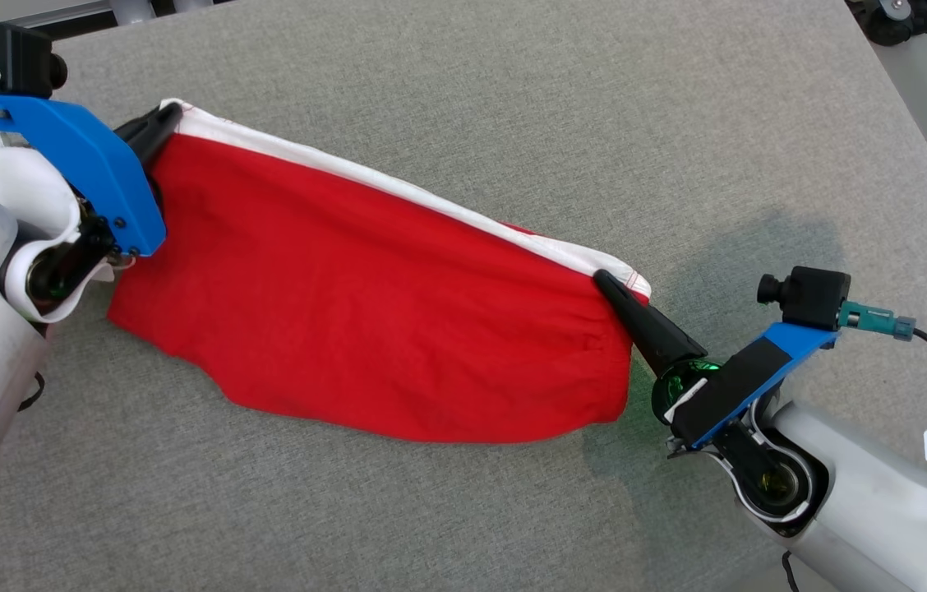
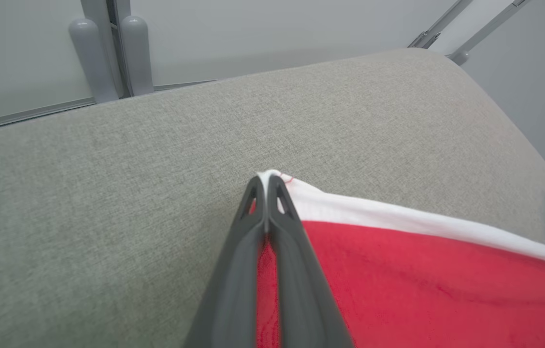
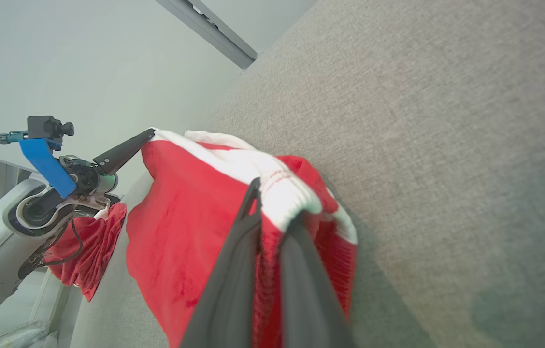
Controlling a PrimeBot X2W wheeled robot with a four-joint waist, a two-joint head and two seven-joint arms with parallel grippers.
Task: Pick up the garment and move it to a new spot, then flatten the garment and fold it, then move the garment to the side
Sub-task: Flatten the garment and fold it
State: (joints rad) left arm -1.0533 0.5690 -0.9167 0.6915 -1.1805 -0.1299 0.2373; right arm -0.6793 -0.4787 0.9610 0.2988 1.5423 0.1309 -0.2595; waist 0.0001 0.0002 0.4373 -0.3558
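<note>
Two corners of the garment [image 1: 365, 312] were pinched, one by the left gripper [image 1: 170, 117], one by the right gripper [image 1: 601, 281], fingers pressed together on the white band. It was held stretched above the pad [image 1: 513, 99], long axis running far-left to near-right, with open room seen beyond its white edge

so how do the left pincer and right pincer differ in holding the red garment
The left pincer grips the farther corner of the garment; the right pincer grips the nearer one. The left pincer presses flat on thin cloth; the right pincer spreads slightly around a bunched white band. Both are shut on that band, with the cloth stretched between them.
</note>
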